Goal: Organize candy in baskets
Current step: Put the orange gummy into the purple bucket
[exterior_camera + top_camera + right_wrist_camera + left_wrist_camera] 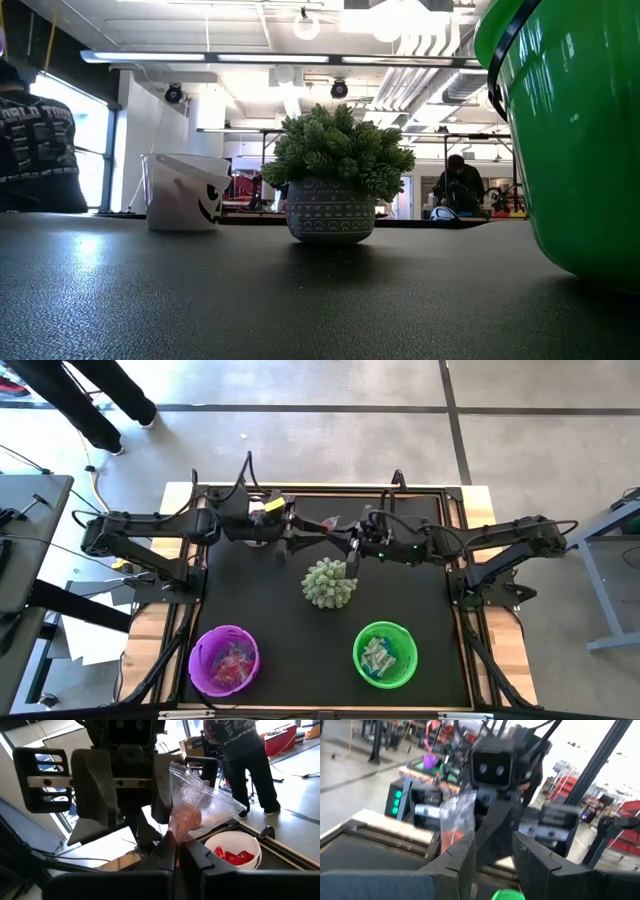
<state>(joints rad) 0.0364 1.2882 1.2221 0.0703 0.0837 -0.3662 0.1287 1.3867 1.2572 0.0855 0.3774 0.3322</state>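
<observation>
Above the table's far middle the two grippers meet tip to tip. My right gripper is shut on a clear-wrapped pinkish candy. My left gripper faces it, open wide, and the wrapper lies against or just before one of its fingers. The white basket stands under the left arm with red candies in it. The purple basket holds red candies. The green basket holds blue-and-silver ones. My right gripper pinches the clear wrapper by its narrow lower end between its two shut fingers. The candy stands out beyond the fingertips, lifted clear of the table, with the wrapper fanning out toward the left gripper. Whether the wrapper touches a left finger, I cannot tell.
A spiky pale-green plant in a patterned pot stands mid-table, just nearer than the grippers. The black mat has a raised wooden rim. People stand in the room beyond the table.
</observation>
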